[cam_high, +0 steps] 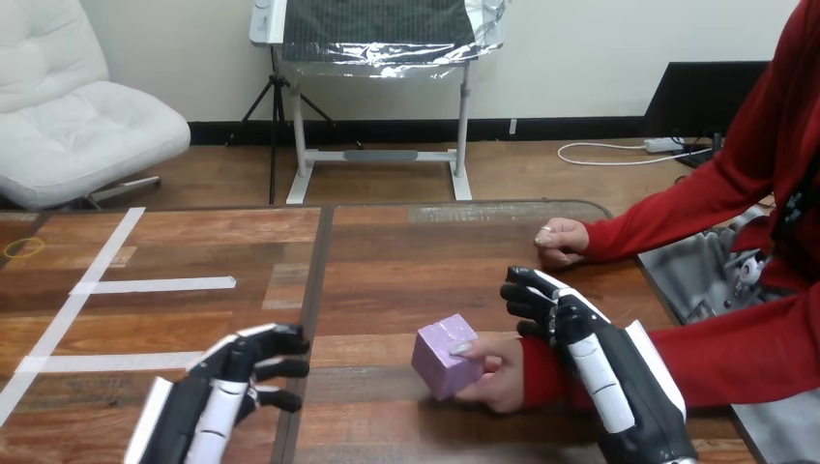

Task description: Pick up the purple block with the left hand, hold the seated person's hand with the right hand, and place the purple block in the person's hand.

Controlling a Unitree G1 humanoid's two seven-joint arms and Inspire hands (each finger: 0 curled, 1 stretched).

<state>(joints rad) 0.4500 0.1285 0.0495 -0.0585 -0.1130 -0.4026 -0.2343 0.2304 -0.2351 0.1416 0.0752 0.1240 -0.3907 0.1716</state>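
Purple block (445,356) is sitting in the person's hand (495,375) near the front of the counter (387,271), with their thumb lying against its near side. Your left robot hand (242,372) is hovering low at the view's left, well apart from the block, fingers loosely bent and holding nothing. Your right robot hand (580,338) is by the red sleeve at that wrist, open and not gripping; you cannot tell whether it is resting there or hovering just clear. The person's other hand (561,240) is resting as a fist farther back on the counter. Risks, as judged: the block is looking only partly cupped, so any tug or press from your right robot hand is likely tipping it out onto the counter. If you are bringing the left robot hand back in, you are risking a knock to the block or the person's fingers. Dragging the sleeve on withdrawal is risking the same spill.
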